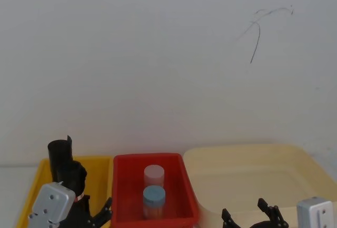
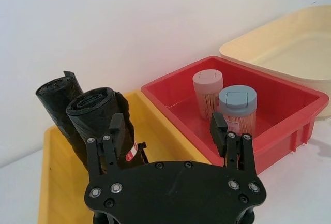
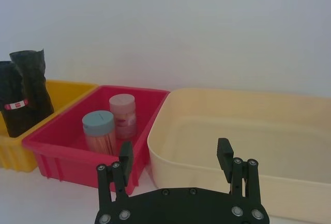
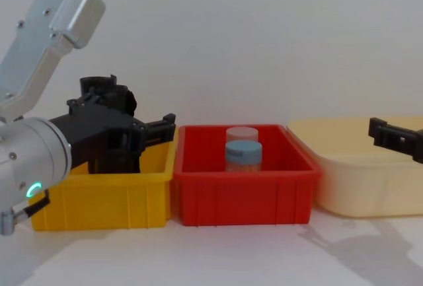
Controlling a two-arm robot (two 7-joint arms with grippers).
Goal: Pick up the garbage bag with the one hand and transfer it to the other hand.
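Garbage bag (image 2: 93,115) stands on end in the yellow bin (image 2: 51,182); left hand (image 2: 166,125) released, spread wide near it

No words, brands or numbers legible anywhere. Small red-and-white label (image 2: 131,152) wrapped low around the black garbage bag (image 2: 98,118), upright in the yellow bin (image 2: 57,193) toward its far edge; print on it too small to read. Thin dark scrawl (image 1: 256,33) high on the white wall (image 1: 131,54), forming no recognisable letter or number.
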